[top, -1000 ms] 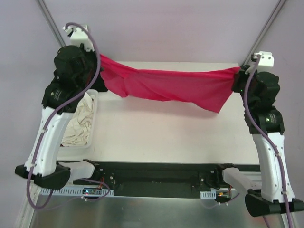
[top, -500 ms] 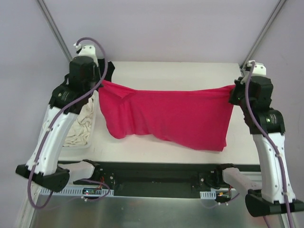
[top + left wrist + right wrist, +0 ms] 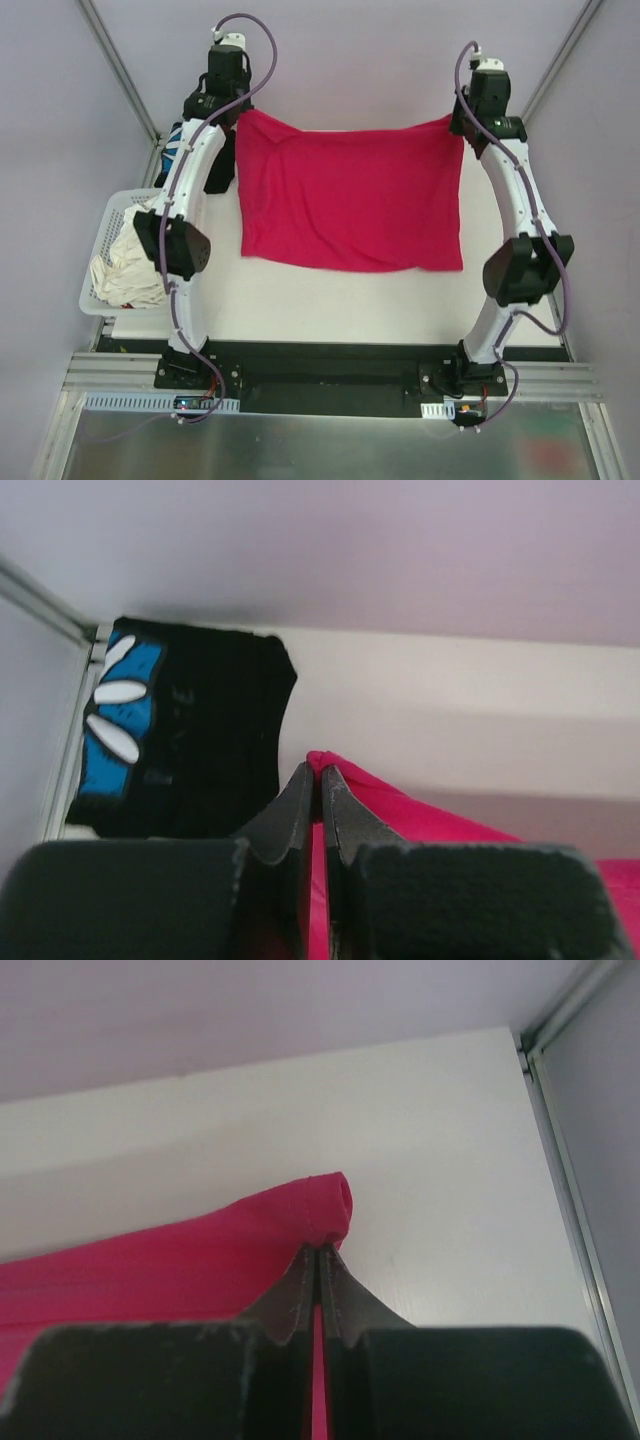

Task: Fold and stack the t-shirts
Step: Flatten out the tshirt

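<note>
The magenta-red t-shirt (image 3: pixel 350 195) is stretched wide across the far half of the table, its lower edge lying on the tabletop. My left gripper (image 3: pixel 243 112) is shut on its far left corner (image 3: pixel 400 815). My right gripper (image 3: pixel 458 122) is shut on its far right corner (image 3: pixel 180 1260). In the wrist views the left gripper (image 3: pixel 318 770) and right gripper (image 3: pixel 320 1248) each pinch a small fold of red cloth at the tips. The black t-shirt with the blue-and-white print (image 3: pixel 190 740) lies folded at the far left corner, just left of the left gripper and partly hidden behind the left arm (image 3: pixel 222 170).
A white lattice basket (image 3: pixel 105 215) holding crumpled whitish cloth (image 3: pixel 125 265) stands on the table's left edge. Slanted frame posts (image 3: pixel 115 70) rise at both back corners. The purple back wall is close behind both grippers.
Both arms have reached out toward the back of the table, carrying the red shirt with them. It is still stretched wide between the grippers.
</note>
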Action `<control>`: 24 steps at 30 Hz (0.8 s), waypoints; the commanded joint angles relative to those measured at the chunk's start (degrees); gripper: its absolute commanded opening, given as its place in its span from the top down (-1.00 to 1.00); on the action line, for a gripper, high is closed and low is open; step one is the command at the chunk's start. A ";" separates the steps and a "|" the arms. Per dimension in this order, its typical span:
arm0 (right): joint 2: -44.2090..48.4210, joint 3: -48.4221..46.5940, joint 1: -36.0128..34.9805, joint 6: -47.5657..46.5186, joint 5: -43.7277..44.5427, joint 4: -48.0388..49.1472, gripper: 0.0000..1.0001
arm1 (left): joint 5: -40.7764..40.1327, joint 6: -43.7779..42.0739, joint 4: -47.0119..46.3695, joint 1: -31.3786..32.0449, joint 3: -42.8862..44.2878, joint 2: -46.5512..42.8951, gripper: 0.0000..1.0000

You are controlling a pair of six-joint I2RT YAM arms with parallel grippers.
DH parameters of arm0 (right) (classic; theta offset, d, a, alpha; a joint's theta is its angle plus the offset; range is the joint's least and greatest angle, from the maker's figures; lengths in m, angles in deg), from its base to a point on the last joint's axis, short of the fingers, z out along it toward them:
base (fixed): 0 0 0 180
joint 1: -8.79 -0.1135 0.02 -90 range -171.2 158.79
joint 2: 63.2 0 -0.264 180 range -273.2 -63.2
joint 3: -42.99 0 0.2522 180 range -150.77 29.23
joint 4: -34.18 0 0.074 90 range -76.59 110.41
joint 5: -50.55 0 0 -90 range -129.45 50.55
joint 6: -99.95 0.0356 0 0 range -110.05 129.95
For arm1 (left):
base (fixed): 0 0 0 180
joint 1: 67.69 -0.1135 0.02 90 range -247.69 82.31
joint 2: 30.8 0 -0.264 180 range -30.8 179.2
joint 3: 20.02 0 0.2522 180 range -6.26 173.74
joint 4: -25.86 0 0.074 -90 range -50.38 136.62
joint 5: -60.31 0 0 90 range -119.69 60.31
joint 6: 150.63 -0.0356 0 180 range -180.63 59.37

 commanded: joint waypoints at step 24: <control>9.37 -1.03 1.50 -10.54 -3.87 29.51 0.98 | 10.18 -7.89 -35.40 -5.28 -18.71 -24.06 1.00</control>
